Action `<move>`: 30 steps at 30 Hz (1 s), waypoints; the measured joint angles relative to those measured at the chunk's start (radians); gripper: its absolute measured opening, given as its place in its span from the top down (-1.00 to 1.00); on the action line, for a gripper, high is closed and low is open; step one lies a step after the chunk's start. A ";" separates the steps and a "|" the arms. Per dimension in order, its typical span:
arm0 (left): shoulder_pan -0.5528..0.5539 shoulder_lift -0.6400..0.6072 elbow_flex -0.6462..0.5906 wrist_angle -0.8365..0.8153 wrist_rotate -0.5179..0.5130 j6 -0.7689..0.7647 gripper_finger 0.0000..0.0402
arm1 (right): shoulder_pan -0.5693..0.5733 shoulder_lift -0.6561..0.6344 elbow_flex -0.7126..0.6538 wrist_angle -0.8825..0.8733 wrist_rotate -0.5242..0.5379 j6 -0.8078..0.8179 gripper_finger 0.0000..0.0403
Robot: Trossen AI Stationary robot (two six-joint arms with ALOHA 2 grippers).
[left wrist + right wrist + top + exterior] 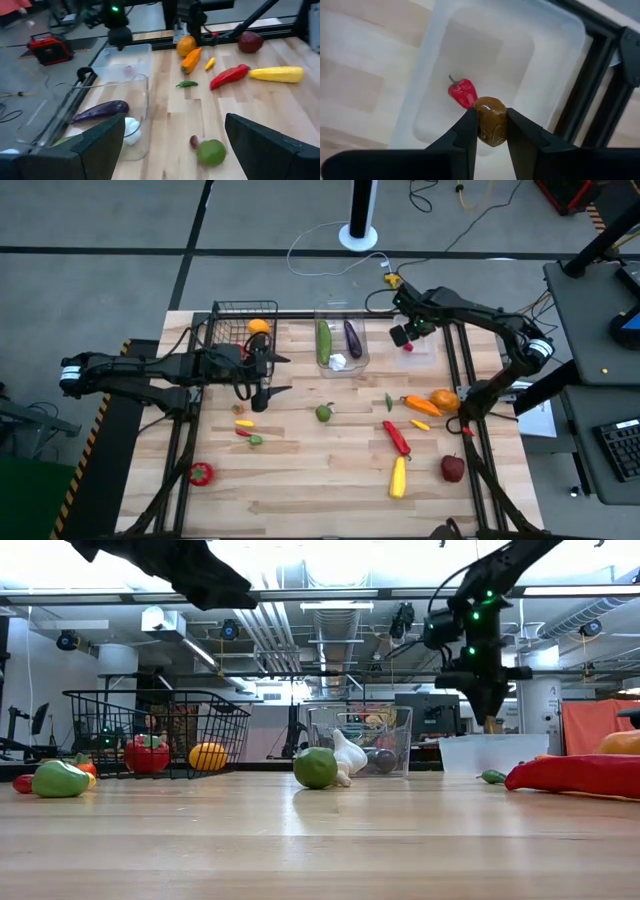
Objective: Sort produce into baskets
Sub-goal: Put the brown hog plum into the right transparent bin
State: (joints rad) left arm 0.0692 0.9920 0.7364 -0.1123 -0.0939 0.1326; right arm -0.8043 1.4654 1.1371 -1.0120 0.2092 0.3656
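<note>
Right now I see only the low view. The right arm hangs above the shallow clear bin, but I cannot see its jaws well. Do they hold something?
Observer: Yes. The right gripper has its jaws shut on a small brown piece, over the shallow bin.
Operator: Is anything lying in that bin?
Observer: One small red pepper lies on its floor.
Operator: And where is the left arm?
Observer: The left gripper, its jaws wide open and empty, hovers beside the wire basket, facing the taller bin.
</note>
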 joint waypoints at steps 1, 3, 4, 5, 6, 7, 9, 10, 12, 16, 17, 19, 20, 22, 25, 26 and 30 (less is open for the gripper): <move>0.000 0.000 0.000 -0.001 -0.014 0.000 -0.61 | -0.002 0.000 -0.015 0.013 -0.001 0.000 0.62; 0.001 0.000 0.000 -0.007 -0.041 0.001 -0.61 | -0.002 0.000 -0.045 0.040 -0.003 0.000 0.61; 0.002 0.000 0.000 -0.011 -0.050 0.005 -0.61 | -0.002 0.000 -0.061 0.058 -0.004 0.000 0.60; 0.003 0.000 0.000 -0.011 -0.063 0.005 -0.61 | -0.002 0.000 -0.077 0.081 -0.003 0.000 0.59; 0.004 0.000 0.000 -0.009 -0.079 0.006 -0.61 | -0.002 0.000 -0.094 0.111 -0.001 0.001 0.58; 0.004 0.000 0.000 -0.008 -0.096 0.006 -0.61 | -0.002 0.000 -0.112 0.148 0.001 0.000 0.57; 0.005 0.000 0.000 -0.008 -0.136 0.006 -0.61 | -0.012 0.001 -0.142 0.223 0.004 -0.008 0.57; 0.005 0.000 0.000 -0.008 -0.159 0.005 -0.61 | -0.017 0.002 -0.149 0.251 0.005 -0.008 0.57; 0.005 0.000 0.000 -0.008 -0.208 -0.005 -0.61 | -0.027 0.006 -0.160 0.298 0.010 -0.008 0.59; 0.005 0.000 0.000 -0.008 -0.319 -0.029 -0.61 | -0.048 0.013 -0.163 0.340 0.043 0.000 0.61; 0.006 0.000 0.000 -0.008 -0.343 -0.030 -0.61 | -0.054 0.016 -0.161 0.340 0.053 0.000 0.60; 0.015 0.000 0.000 -0.008 -0.369 -0.031 -0.61 | -0.070 0.022 -0.160 0.336 0.054 -0.001 0.57; 0.023 0.000 0.000 -0.008 -0.371 -0.032 -0.61 | -0.076 0.025 -0.158 0.337 0.054 -0.005 0.55; 0.041 0.000 0.000 -0.008 -0.372 -0.043 -0.61 | -0.086 0.026 -0.157 0.337 0.055 -0.017 0.50; 0.061 0.000 0.000 -0.013 -0.365 -0.060 -0.61 | -0.089 0.026 -0.157 0.337 0.054 -0.018 0.43; 0.062 0.000 0.000 -0.016 -0.364 -0.064 -0.61 | -0.089 0.026 -0.157 0.337 0.054 -0.018 0.41; 0.063 0.000 0.000 -0.023 -0.360 -0.071 -0.61 | -0.090 0.026 -0.157 0.337 0.054 -0.018 0.32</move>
State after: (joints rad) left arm 0.1318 0.9920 0.7364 -0.1350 -0.4543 0.0621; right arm -0.8940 1.4910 0.9800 -0.6749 0.2628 0.3481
